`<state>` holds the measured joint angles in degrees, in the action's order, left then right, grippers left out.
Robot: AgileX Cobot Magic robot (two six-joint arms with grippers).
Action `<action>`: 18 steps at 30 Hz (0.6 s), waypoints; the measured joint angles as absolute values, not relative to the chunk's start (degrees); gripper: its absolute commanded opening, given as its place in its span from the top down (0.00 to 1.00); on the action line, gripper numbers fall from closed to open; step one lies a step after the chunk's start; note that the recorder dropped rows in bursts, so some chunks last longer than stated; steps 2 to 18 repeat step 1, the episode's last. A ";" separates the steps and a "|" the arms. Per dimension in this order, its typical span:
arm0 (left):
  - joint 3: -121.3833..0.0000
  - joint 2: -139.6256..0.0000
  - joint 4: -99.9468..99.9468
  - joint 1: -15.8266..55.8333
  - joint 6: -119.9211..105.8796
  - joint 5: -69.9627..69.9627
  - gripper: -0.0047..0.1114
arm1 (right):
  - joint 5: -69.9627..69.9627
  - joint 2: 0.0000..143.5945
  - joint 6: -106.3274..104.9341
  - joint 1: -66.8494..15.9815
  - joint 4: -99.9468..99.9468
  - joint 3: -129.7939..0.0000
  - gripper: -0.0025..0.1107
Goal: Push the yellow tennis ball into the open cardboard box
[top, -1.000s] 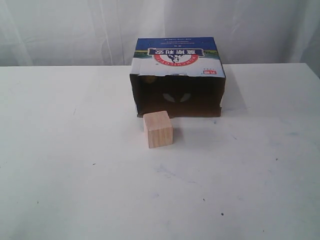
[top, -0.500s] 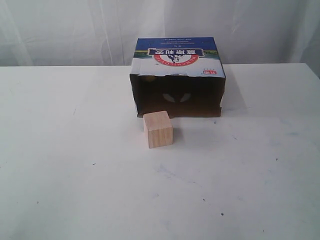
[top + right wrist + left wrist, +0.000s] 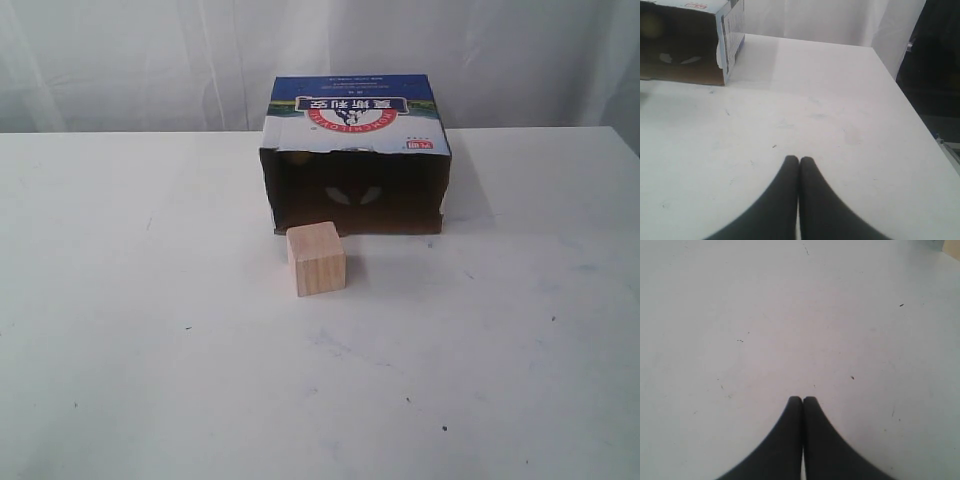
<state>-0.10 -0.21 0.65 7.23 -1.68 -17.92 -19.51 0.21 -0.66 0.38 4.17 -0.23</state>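
Note:
The open cardboard box (image 3: pixel 352 118) stands at the back middle of the white table, its dark opening facing the front. Deep in the shadow at the box's inner left shows a dim patch of the yellow tennis ball (image 3: pixel 296 157), seen also in the right wrist view as a faint round shape (image 3: pixel 651 26) inside the box (image 3: pixel 731 22). Neither arm appears in the exterior view. My left gripper (image 3: pixel 802 399) is shut over bare table with nothing in it. My right gripper (image 3: pixel 799 159) is shut too, well away from the box's opening.
A pale wooden cube (image 3: pixel 316 258) sits just in front of the box's opening, toward its left side. White curtain hangs behind the table. In the right wrist view the table's edge (image 3: pixel 900 90) drops off to a dark area.

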 measured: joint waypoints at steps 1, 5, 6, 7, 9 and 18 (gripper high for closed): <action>-0.10 -0.21 0.65 7.23 -1.68 -17.92 0.96 | -19.51 0.21 -0.66 0.38 4.17 -0.23 0.98; -0.10 -0.21 0.65 7.23 -1.68 -17.92 0.96 | -19.51 0.21 -0.66 0.38 4.17 -0.23 0.98; -0.10 -0.21 0.65 7.23 -1.68 -17.92 0.96 | -19.51 0.21 -0.66 0.38 4.17 -0.23 0.98; -0.10 -0.21 0.65 7.23 -1.68 -17.92 0.96 | -19.51 0.21 -0.66 0.38 4.17 -0.23 0.98; -0.10 -0.21 0.65 7.23 -1.68 -17.92 0.96 | -19.51 0.21 -0.66 0.38 4.17 -0.23 0.98; -0.10 -0.21 0.65 7.23 -1.68 -17.92 0.96 | -19.51 0.21 -0.66 0.38 4.17 -0.23 0.98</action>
